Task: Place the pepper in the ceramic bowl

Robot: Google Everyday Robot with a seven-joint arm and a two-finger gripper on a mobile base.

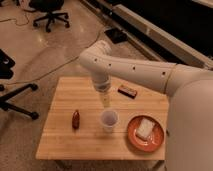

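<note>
The pepper [75, 119] is small, dark red-brown and glossy, and lies on the left part of the wooden table [67, 90]. The ceramic bowl [130, 135] is a shallow orange-red dish at the front right of the table, with a pale whitish object [145, 128] inside it. My gripper [105, 103] hangs from the white arm [130, 70] over the table's middle, just above and behind a pale translucent cup [109, 120]. It is to the right of the pepper and apart from it, and left of the bowl.
A dark rectangular block [128, 91] lies behind the bowl, right of the gripper. Office chairs stand on the floor at the back [50, 15] and at the left [12, 95]. A dark bench runs along the back right [165, 30].
</note>
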